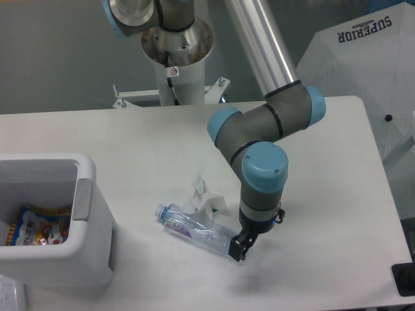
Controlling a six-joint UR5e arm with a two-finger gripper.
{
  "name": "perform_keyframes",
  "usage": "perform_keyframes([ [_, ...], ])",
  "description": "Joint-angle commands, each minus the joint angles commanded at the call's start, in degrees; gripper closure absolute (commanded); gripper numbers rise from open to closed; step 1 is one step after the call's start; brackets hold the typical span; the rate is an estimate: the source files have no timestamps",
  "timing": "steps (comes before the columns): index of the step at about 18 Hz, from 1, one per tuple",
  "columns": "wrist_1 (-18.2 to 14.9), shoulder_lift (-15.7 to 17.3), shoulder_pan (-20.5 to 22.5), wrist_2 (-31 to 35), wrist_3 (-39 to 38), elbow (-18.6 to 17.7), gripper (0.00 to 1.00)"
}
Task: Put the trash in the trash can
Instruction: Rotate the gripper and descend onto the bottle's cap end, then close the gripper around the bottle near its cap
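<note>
1. The gripper (239, 249) was hovering a little above the table, right at the base end of the crushed bottle (198, 230), with the arm's blue-capped wrist (264, 167) bent over above it
2. I could not tell how its fingers stood: from where the camera looked, the wrist covered most of them and only a dark tip showed against the clear plastic, so whether they were wide, narrow or already pinching the bottle was hidden
3. The bottle lay on its side on the white table (162, 142), cap end pointing toward the trash can (55, 259) and its blue-white label facing up; it looked to be resting flat, not lifted
4. The small crumpled wrapper (204, 197) sat just behind the bottle, touching or nearly touching it, untouched by the arm
5. The trash can stood at the left edge of the table, well apart from both pieces; inside it I could see a colourful snack packet (39, 230) and nothing else that I could make out
6. As I judged it, little was finished: neither piece of trash was in the can. What remained was to secure the bottle, carry it left over the rim, let it drop, then come back for the wrapper
</note>
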Motion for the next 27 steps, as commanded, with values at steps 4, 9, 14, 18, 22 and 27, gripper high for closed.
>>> perform_keyframes([
  [4, 0.17, -1.58, -1.49, -0.44, -0.88, 0.35, 0.0],
  [9, 0.18, -2.99, -1.93, 0.0, -1.94, 1.32, 0.0],
  [14, 0.18, -3.78, -2.81, 1.14, -1.5, 0.88, 0.0],
  [18, 0.44, -4.39, -2.99, 1.23, -1.68, 0.7, 0.0],
  [22, 0.44, -4.92, -3.6, 1.23, -1.76, 0.7, 0.0],
  [27, 0.44, -5.71, -3.6, 1.58, -1.68, 0.79, 0.04],
])
